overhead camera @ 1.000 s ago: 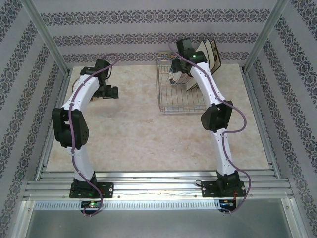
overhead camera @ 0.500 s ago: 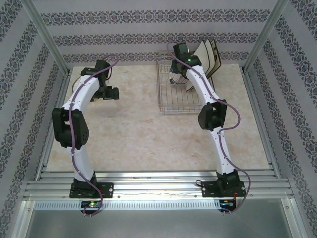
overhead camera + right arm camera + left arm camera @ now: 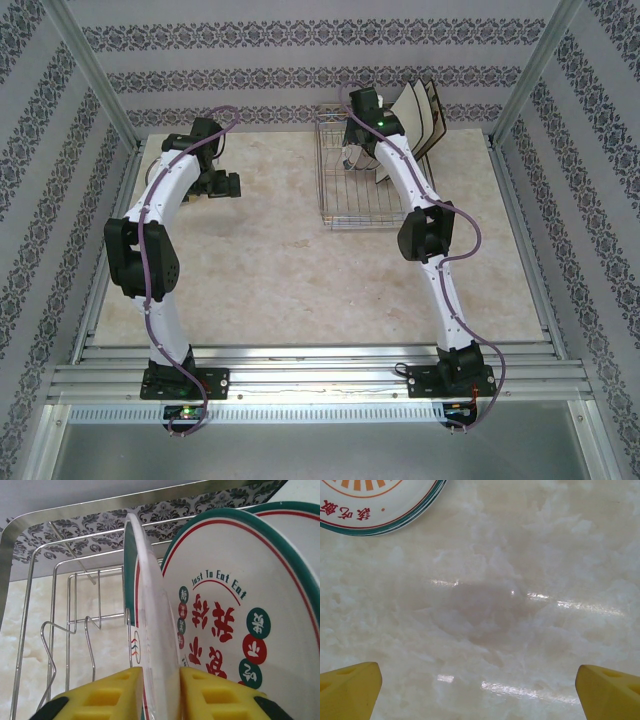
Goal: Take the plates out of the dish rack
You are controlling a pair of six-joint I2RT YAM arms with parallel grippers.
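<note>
The table [image 3: 270, 260] has a glossy, pale cream top with a marbled look. A wire dish rack [image 3: 360, 205] stands on its far right part. In the left wrist view, a round plate [image 3: 375, 505] with a green and red rim lies flat on the surface.

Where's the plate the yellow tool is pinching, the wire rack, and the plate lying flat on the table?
pinched plate [image 3: 151, 605]: right wrist view, its thin rim, edge-on.
rack [image 3: 350, 200]: top view, its bare wire floor.
flat plate [image 3: 395, 502]: left wrist view, white part near its rim.
</note>
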